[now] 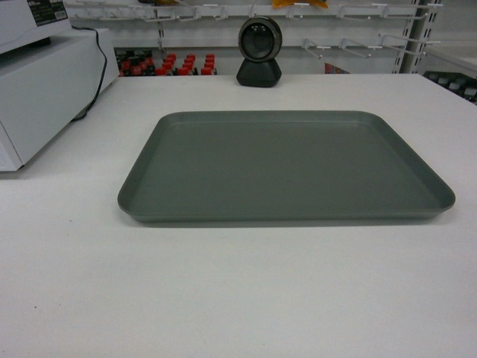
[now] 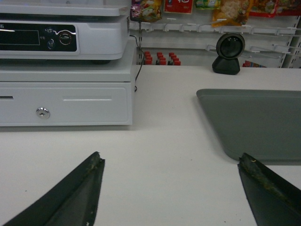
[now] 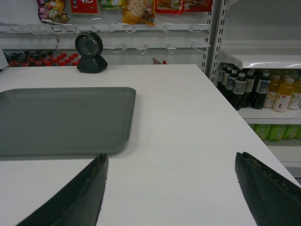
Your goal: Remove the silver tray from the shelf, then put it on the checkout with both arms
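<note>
The silver tray (image 1: 287, 164) lies flat on the white checkout (image 1: 238, 291), in front of the black scanner (image 1: 259, 52). No arm shows in the head view. In the left wrist view my left gripper (image 2: 170, 160) is open over bare counter, the tray (image 2: 256, 120) to its right and apart from its fingers. The right wrist view has my right gripper (image 3: 170, 159) open too, with the tray (image 3: 61, 117) at its left and nothing between the jaws. A shelf (image 3: 261, 59) with bottles stands at the right.
A white cash register and drawer (image 1: 45, 89) stands at the counter's left; it fills the left of the left wrist view (image 2: 66, 101). The counter's right edge (image 3: 254, 136) drops beside drink bottles (image 3: 249, 89). Hooks with snack bags hang behind (image 3: 136, 9).
</note>
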`<state>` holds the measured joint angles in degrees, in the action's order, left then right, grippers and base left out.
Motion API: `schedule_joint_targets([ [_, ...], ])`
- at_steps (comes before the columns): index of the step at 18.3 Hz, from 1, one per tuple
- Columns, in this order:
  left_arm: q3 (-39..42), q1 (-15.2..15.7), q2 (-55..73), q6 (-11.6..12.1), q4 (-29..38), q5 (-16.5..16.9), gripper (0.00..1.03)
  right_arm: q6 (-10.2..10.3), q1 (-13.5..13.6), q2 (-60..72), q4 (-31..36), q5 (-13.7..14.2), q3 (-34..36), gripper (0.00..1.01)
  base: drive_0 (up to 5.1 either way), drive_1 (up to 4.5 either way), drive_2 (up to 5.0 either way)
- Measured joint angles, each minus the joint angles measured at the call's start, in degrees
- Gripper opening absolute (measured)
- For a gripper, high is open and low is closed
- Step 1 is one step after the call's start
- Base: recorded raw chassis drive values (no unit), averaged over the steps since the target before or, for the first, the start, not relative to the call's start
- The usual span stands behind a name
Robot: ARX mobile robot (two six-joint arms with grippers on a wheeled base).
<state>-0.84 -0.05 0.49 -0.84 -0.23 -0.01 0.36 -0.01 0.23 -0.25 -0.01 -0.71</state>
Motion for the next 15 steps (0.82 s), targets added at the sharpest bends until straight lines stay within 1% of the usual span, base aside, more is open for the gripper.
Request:
schedule_joint_targets([
  [1,0.0,0.0,0.0,0.0,0.0,0.0,0.98,0.0,0.0,0.0,0.0,0.0,0.0,0.93,0.0,0.0,0.0],
  [2,0.0,0.0,0.0,0.1,0.0,0.0,1.0,0.0,0.0,0.0,0.0,0.0,0.0,1.0,0.0,0.0,0.0],
  [3,0.0,0.0,0.0,0.0,0.0,0.0,0.98,0.0,0.0,0.0,0.0,0.0,0.0,0.99,0.0,0.0,0.0],
  [4,0.0,0.0,0.0,0.0,0.0,0.0,0.97,0.0,0.0,0.0,0.0,0.0,0.0,0.99,0.0,0.0,0.0],
  [6,0.0,0.0,0.0,0.0,0.0,0.0,0.98,0.0,0.0,0.0,0.0,0.0,0.0,0.97,0.0,0.0,0.0],
  [13,0.0,0.0,0.0,0.0,0.0,0.0,0.98,0.0,0.0,0.0,0.0,0.0,0.0,0.98,0.0,0.0,0.0],
  [14,0.0,0.0,0.0,0.0,0.0,0.0,0.98,0.0,0.0,0.0,0.0,0.0,0.0,0.98,0.0,-0.87,0.9],
  [15,0.0,0.0,0.0,0.0,0.0,0.0,0.98,0.0,0.0,0.0,0.0,0.0,0.0,0.98,0.0,-3.65,3.7],
])
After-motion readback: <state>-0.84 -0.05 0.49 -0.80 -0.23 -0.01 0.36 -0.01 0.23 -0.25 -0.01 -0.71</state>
